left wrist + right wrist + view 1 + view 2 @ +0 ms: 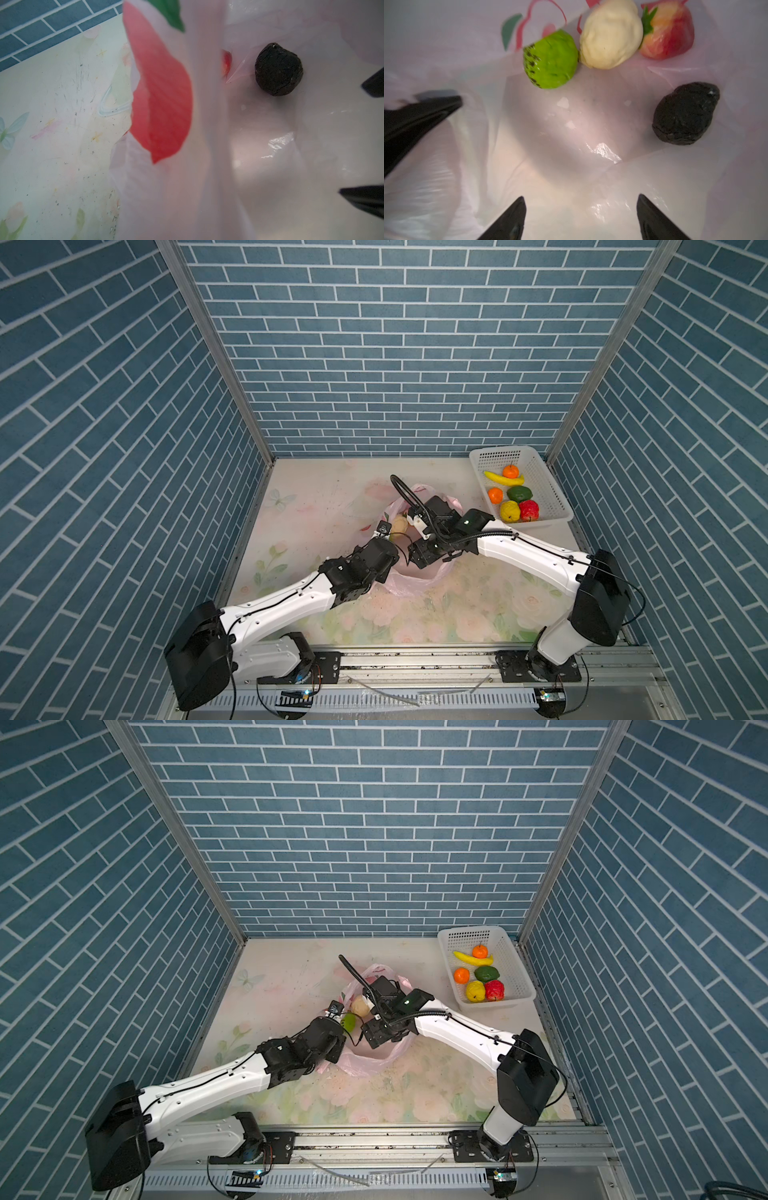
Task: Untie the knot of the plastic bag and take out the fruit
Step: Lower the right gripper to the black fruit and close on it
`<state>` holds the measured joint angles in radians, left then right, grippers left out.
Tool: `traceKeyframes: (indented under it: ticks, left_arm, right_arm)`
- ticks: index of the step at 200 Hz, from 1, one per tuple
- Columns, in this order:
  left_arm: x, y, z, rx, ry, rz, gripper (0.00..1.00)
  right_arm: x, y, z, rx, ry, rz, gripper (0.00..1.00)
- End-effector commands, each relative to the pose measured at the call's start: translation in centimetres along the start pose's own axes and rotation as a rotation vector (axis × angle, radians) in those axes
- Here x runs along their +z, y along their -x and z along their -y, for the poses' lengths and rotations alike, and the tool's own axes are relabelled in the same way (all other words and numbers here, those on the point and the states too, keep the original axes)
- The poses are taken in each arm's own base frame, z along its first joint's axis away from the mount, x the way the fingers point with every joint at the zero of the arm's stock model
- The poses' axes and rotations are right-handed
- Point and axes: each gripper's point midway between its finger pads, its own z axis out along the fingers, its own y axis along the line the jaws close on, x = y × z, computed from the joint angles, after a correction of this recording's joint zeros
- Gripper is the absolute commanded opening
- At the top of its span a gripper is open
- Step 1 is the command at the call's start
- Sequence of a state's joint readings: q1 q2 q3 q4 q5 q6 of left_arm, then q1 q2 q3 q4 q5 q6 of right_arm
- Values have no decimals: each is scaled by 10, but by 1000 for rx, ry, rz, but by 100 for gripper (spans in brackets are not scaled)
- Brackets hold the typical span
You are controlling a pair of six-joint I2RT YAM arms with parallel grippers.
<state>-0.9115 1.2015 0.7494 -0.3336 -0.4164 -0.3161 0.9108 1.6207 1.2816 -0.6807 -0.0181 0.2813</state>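
The pink plastic bag [409,585] lies mid-table with its mouth open; no knot shows. My left gripper [384,531] is shut on the bag's near-left rim, and film [203,124] drapes across the left wrist view. My right gripper [581,198] is open inside the bag, above its bare floor, with nothing between the fingertips [520,204]. In the bag lie several fruit: a bumpy light green one [552,60], a cream one [610,35], a red and yellow one [668,31] and a dark one [685,114] that also shows in the left wrist view [278,69].
A white perforated basket [498,456] stands at the back right holding a banana [503,479], two tangerines, an avocado, a lemon and an apple. Blue brick walls close in on three sides. Both arms reach over the bag, one from its left and one from its right.
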Motion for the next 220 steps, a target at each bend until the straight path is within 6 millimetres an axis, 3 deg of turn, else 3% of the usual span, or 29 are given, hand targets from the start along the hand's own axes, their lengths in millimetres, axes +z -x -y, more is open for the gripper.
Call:
traceKeyframes:
  ticks: [1, 39, 69, 107, 144, 220]
  left_arm:
    - [-2, 14, 13, 25, -35, 30, 0]
    - [-1, 17, 23, 44, -50, 37, 0]
    - [-2, 18, 28, 66, -57, 36, 0]
    - [-3, 18, 30, 81, -60, 36, 0]
    - [-3, 16, 30, 86, -63, 35, 0]
    - [-5, 14, 28, 87, -62, 36, 0]
  right_arm:
    - [22, -2, 10, 7, -58, 20, 83]
    - [51, 7, 29, 116, -143, 51, 83]
    - [55, 28, 57, 217, -260, 121, 84]
    - [55, 33, 90, 283, -410, 129, 87]
    - [62, 38, 103, 304, -441, 150, 90]
    - [96, 54, 118, 352, -373, 166, 89]
